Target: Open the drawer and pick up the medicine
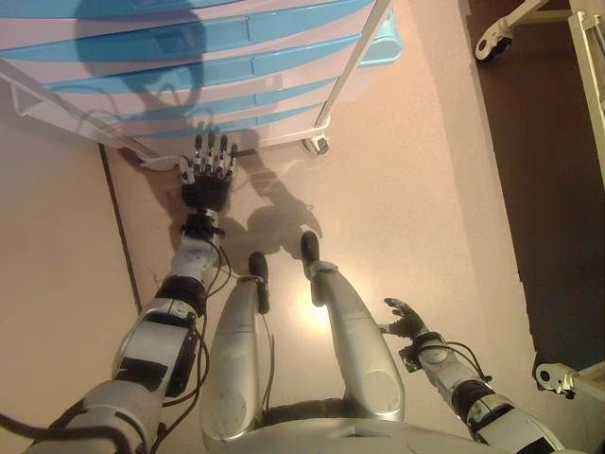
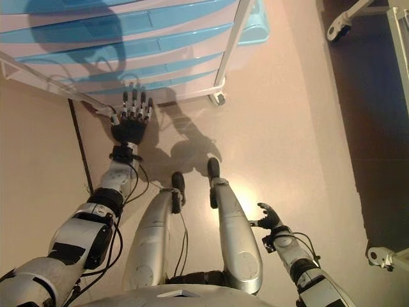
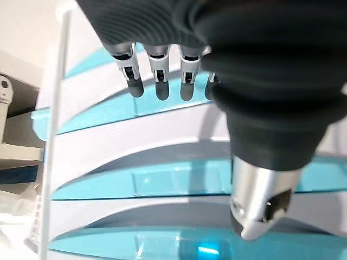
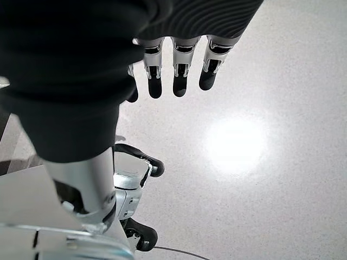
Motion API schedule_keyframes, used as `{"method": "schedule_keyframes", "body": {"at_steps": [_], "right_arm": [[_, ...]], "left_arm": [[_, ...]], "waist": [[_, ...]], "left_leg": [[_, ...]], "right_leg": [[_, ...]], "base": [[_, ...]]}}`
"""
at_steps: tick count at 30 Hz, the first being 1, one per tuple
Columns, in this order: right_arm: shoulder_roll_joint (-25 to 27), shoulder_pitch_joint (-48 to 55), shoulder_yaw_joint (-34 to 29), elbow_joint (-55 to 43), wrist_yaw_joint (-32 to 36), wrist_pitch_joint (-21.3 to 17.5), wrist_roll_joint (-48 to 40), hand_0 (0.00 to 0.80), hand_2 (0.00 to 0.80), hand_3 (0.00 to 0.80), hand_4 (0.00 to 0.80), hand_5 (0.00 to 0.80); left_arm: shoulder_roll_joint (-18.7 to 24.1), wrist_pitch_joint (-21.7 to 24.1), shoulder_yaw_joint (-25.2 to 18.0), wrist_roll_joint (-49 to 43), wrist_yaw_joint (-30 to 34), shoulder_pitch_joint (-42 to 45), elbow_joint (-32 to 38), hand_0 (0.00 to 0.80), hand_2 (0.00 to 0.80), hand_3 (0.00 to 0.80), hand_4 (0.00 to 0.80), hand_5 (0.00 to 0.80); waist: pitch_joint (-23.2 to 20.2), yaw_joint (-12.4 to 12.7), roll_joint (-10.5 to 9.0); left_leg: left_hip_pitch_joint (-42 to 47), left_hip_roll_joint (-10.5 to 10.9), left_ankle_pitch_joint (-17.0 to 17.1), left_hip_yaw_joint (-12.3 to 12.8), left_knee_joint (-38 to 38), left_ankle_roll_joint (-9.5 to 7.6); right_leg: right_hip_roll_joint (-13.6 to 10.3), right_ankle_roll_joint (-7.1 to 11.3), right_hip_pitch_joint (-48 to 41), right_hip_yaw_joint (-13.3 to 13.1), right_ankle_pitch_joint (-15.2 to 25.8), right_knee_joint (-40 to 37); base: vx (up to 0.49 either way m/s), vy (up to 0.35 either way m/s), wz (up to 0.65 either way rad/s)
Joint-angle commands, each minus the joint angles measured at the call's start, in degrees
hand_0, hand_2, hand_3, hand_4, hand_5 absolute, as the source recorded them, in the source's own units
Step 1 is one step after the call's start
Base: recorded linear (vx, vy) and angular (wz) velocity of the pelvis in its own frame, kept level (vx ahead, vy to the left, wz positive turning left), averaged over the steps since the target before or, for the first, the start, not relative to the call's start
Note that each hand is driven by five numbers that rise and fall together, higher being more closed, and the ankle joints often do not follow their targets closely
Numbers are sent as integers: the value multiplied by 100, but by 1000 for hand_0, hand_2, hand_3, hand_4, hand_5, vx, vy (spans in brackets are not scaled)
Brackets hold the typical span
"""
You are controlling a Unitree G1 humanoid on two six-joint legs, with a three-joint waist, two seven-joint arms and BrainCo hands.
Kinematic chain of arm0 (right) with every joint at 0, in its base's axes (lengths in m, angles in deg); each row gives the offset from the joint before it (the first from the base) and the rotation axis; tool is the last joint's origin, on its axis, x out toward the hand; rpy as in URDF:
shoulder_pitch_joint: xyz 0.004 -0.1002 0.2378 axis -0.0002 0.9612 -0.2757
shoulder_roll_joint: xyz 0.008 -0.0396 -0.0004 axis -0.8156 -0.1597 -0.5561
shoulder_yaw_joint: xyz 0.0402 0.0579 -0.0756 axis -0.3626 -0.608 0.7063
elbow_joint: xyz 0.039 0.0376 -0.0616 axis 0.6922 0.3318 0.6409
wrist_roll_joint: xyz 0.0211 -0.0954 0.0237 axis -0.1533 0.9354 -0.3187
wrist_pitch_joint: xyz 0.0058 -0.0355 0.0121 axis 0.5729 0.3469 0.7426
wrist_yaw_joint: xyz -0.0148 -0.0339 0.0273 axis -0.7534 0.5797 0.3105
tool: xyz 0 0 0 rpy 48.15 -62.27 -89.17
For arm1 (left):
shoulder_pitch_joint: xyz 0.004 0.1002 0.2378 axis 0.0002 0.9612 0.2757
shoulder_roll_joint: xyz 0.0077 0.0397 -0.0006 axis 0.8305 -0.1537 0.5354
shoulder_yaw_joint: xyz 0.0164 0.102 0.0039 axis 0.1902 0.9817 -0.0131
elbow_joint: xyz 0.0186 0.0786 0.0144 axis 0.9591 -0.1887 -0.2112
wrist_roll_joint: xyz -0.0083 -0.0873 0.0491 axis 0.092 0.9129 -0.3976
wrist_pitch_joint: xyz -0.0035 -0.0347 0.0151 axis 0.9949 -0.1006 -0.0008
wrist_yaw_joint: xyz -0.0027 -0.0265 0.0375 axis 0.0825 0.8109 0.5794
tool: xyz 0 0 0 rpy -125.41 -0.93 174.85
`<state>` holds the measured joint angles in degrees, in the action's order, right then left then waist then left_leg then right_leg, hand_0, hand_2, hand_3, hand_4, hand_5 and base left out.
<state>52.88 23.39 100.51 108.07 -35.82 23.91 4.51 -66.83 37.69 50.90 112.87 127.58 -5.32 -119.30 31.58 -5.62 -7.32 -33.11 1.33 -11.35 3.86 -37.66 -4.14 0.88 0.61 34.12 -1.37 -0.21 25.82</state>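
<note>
My left hand (image 1: 206,170) reaches fingers straight toward the drawer unit (image 1: 189,66), near its low blue-fronted drawers (image 3: 179,181); all closed, medicine unseen, presumably inside; smooth plastic, probably slippery, hook under the front lip; right hand (image 1: 406,320) relaxed, empty.

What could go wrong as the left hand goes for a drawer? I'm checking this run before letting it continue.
The left hand reaches with straight fingers at the low drawers; they could slide off the shallow blue front without hooking it. The cabinet stands on a caster, so a pull may roll it. No medicine shows yet.
</note>
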Motion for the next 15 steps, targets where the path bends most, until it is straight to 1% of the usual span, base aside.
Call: {"method": "schedule_keyframes", "body": {"at_steps": [1, 8, 12, 15], "right_arm": [[15, 118, 198, -79, 46, -23, -164, 0, 0, 0, 0, 0], [59, 136, 195, -83, 92, -23, -131, 0, 0, 0, 0, 0], [78, 145, 214, -65, 87, -38, -137, 0, 0, 0, 0, 0], [86, 159, 234, -56, 73, -56, -137, 0, 0, 0, 0, 0]], "left_arm": [[104, 84, -134, 13, 280, -75, 306, 0, 0, 0, 0, 0], [271, 158, -113, -194, 423, -164, 406, 0, 0, 0, 0, 0], [386, 213, -97, -207, 300, -320, 457, 0, 0, 0, 0, 0], [523, 339, -70, -243, 74, -536, 472, 0, 0, 0, 0, 0]], "waist": [[-179, 114, -4], [-179, 104, 28], [-179, 88, 40], [-184, 61, 40]], "left_leg": [[233, 274, 120, 115, 725, -120], [235, 263, 125, 144, 729, -122], [232, 257, 120, 158, 720, -127], [217, 250, 112, 174, 695, -131]], "right_leg": [[356, -168, -296, 76, -320, 190], [350, -165, -290, 76, -325, 199], [347, -167, -275, 79, -329, 218], [349, -164, -264, 75, -328, 234]], "base": [[0, 0, 0], [0, 0, 0], [0, 0, 0], [0, 0, 0]]}}
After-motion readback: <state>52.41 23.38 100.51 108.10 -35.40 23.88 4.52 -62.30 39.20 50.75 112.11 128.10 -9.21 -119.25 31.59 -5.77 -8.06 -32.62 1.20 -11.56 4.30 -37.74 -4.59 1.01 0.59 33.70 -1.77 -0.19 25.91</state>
